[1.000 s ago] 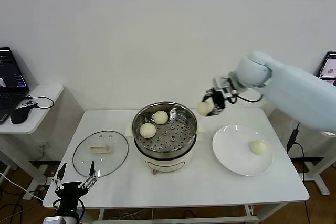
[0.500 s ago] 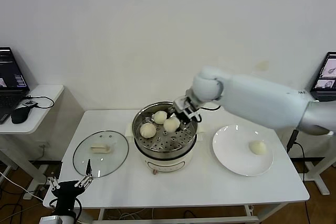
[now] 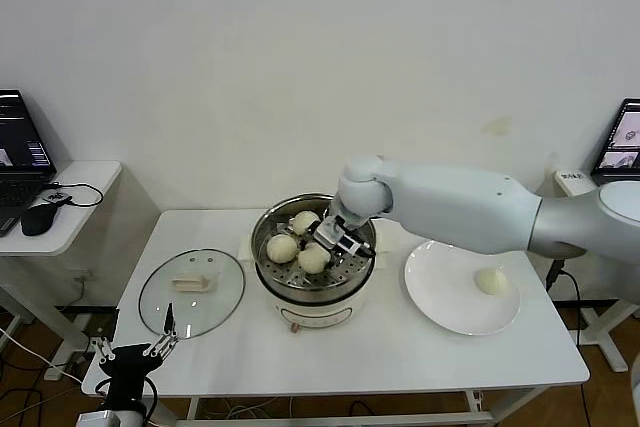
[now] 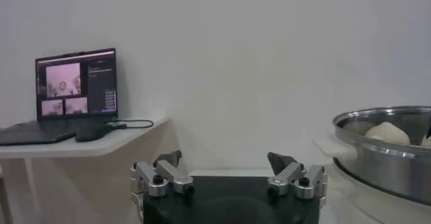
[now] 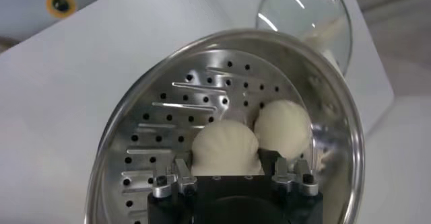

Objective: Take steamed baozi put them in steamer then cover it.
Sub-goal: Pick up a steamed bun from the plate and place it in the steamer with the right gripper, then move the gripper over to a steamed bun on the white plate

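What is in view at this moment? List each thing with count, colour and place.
baozi: four, white-cream; three in the steamer, one on the plate
steamer: one, shiny steel on cream base; table middle
cover: one, clear glass, cream handle; flat on the table, left of steamer
plate: one, white; right of steamer
table: one, white
laptops: two, dark; side tables, far left and far right
right gripper: inside the steamer, jaws around the nearest baozi
left gripper: open, at the table's front-left edge

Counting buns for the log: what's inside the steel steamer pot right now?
Inside the round stainless-steel steamer, three white steamed buns sit on the perforated tray, and between the right gripper's fingers. The gripper hides tray behind it.
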Available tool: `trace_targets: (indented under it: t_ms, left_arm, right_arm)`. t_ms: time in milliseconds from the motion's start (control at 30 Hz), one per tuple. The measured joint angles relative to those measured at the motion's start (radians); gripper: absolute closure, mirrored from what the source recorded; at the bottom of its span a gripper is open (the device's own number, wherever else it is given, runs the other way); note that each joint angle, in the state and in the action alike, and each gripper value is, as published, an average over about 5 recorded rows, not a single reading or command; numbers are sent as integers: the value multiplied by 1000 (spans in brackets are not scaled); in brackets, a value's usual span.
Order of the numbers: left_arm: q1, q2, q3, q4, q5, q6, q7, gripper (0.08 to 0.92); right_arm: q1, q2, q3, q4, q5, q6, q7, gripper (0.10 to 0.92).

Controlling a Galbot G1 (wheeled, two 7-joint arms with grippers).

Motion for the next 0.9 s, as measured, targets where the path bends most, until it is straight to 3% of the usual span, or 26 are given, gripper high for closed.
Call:
trace_targets:
  t_ms: [300, 567, 900]
  left_arm:
    - [-1, 1, 2, 4, -1, -1, -1, 177]
    - [2, 3, 2, -1, -2, -1, -1, 177]
    - [4, 11, -5, -8, -2, -1, -2, 177]
  right_arm:
    - [-4, 17, -23, 0, -23, 48, 0, 376]
    - [12, 11, -28, 2, -30, 69, 1, 213]
    - [52, -45, 33, 6, 11, 30, 3, 203]
